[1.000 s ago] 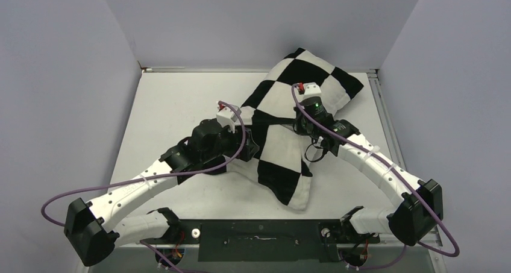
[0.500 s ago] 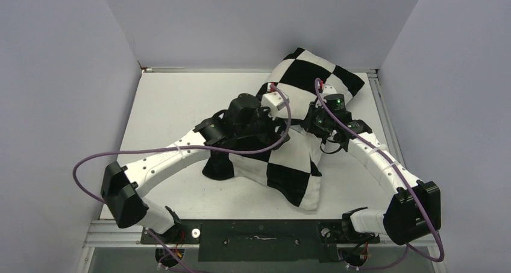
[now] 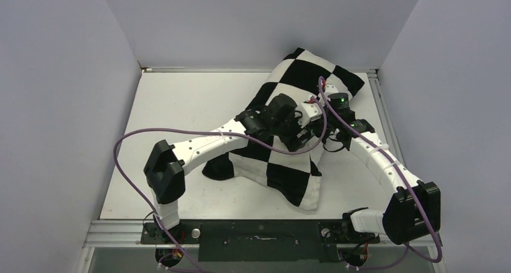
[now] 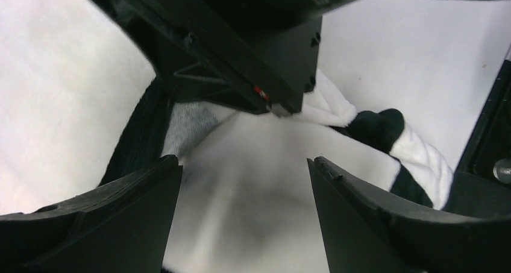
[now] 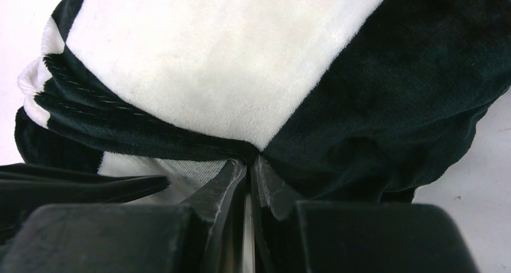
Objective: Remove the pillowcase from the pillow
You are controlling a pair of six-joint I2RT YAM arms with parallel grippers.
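The black-and-white checkered pillowcase point(image 3: 288, 164) lies from the back right corner toward the table's front. My right gripper point(image 3: 323, 141) is shut on a black and white seam of the pillowcase's edge point(image 5: 250, 158). My left gripper point(image 3: 303, 138) reaches across the cover, close beside the right one. It is open, its jaws point(image 4: 244, 164) wide apart on either side of a white square of the cover. One left finger shows in the right wrist view point(image 5: 78, 185). In the top view the pillow is hidden inside the cover.
The white table point(image 3: 181, 104) has grey walls on three sides and a metal rail point(image 3: 379, 104) along its right edge. The left arm's purple cable point(image 3: 129, 164) loops out over the table's left half. The right gripper's black body point(image 4: 253, 44) hangs just above the left jaws.
My left arm has swung from the cover's left side across it to the right gripper. The right gripper has shifted slightly right and back. The cover's front part has been dragged slightly right.
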